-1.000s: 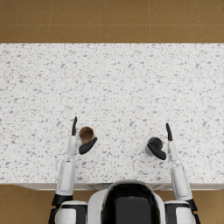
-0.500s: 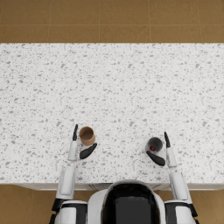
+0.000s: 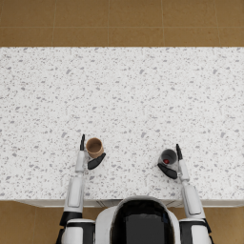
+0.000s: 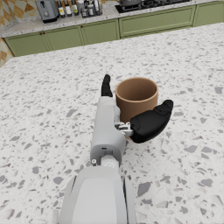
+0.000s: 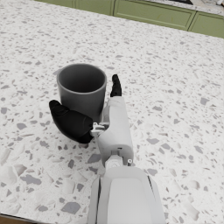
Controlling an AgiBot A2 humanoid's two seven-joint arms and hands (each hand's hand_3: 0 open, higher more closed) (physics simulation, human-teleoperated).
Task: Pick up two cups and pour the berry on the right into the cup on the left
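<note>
Right wrist view: right hand at the grey cup on the speckled stone table.

White forearm ends in the dark right hand. Upright grey cylindrical cup, open-topped, interior in shadow, contents not discernible. Dark thumb lies against the cup's lower wall on one side; dark fingers extend straight along the other side, just beside the wall; contact there cannot be confirmed. Cup base rests on the white terrazzo-patterned table. Green panelled cabinet fronts run beyond the table's far edge.
</note>
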